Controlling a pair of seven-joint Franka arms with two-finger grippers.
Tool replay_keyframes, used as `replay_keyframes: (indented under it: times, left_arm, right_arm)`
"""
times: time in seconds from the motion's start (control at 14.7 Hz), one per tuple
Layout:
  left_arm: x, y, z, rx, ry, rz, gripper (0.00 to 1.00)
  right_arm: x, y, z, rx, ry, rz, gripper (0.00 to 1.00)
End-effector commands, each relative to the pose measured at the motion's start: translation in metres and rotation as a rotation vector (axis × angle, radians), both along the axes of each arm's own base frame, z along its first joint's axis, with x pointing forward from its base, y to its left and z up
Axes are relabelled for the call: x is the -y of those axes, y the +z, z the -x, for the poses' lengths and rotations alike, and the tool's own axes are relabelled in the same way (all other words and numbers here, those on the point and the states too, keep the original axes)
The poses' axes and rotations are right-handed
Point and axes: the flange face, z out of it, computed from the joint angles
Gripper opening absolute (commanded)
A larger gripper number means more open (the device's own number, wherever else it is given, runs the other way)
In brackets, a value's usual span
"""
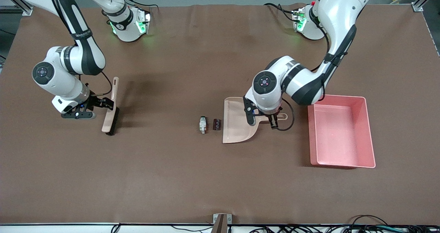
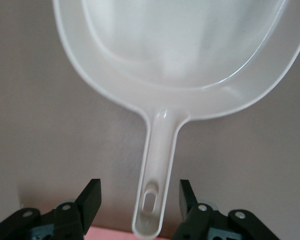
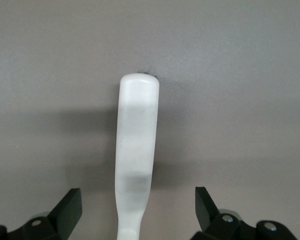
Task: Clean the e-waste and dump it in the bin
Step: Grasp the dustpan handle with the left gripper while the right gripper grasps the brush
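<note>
Pink and glossy, the bin sits lowest in the front view: a rectangular plastic tray with low walls and rounded corners, nothing in it, toward the left arm's end of the bench. Brown matte covering spreads over the whole bench, faintly creased.

Just beside the bin lies a beige dustpan, smooth moulded plastic with a flat flared mouth and a slim handle ending in an oblong hole; its scoop holds nothing. Well above that handle is the left end effector, released, its black fingers standing on either side of the handle without touching it (the left wrist view shows bare gaps on both sides).

Toward the right arm's end, a hand brush with a pale rounded handle and dark bristles rests on the bench. Above its handle sits the right end effector, also released, fingers spread wide of the handle.

Smallest is the e-waste, just off the dustpan's mouth: a whitish-grey oblong and a dark block, side by side.
</note>
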Motion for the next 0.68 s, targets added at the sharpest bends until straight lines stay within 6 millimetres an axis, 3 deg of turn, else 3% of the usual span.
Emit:
replay_keyframes:
  times: [0.0, 0.27, 0.61]
  left_arm:
    - [0.011, -0.002, 0.007, 0.029, -0.062, -0.01, 0.71]
    - [0.014, -0.012, 0.01, 0.027, -0.087, -0.003, 0.69]
    - [0.013, -0.022, 0.015, 0.016, -0.105, -0.006, 0.69]
  right_arm:
    - [-0.023, -0.012, 0.01, 0.029, -0.03, -0.004, 1.0]
    - [-0.017, -0.043, 0.008, 0.04, -0.039, -0.002, 1.0]
    - [-0.007, -0.049, 0.009, 0.029, -0.045, 0.0, 1.0]
